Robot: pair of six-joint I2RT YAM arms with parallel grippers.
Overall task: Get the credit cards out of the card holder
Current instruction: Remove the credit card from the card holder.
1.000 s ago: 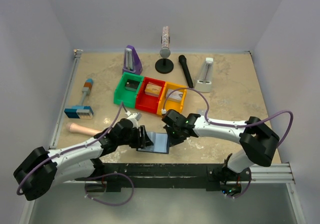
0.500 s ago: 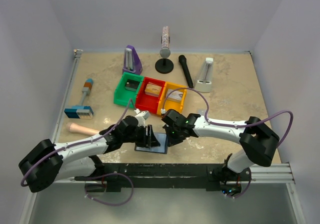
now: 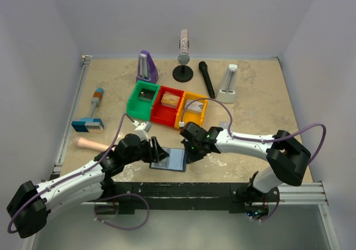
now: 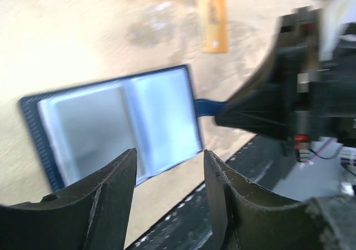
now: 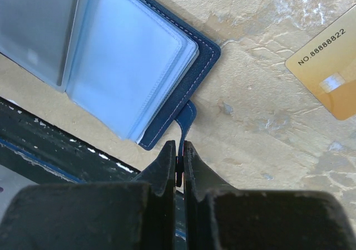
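Note:
The card holder (image 3: 173,160) lies open flat near the table's front edge, its pale grey-blue pockets (image 5: 111,55) facing up. My right gripper (image 5: 179,147) is shut on its small navy strap (image 5: 188,116) at the holder's right side, and it also shows in the left wrist view (image 4: 225,112). My left gripper (image 4: 169,152) hangs open over the holder's near edge (image 4: 119,122) with nothing between its fingers; from above it (image 3: 157,154) sits at the holder's left end. One amber credit card (image 5: 328,77) lies loose on the table beyond the holder (image 4: 213,19). What the pockets contain I cannot tell.
Green (image 3: 143,98), red (image 3: 168,104) and yellow (image 3: 192,109) bins stand behind the holder. Further back are a purple metronome (image 3: 146,66), a microphone stand (image 3: 183,60), a black microphone (image 3: 207,78) and a white metronome (image 3: 228,84). A blue-and-white block (image 3: 87,125) and a beige cylinder (image 3: 92,144) lie left. A black rail (image 3: 183,191) runs along the front.
My left gripper has risen a little at the holder's left end. The holder stays open and the right gripper has not moved.

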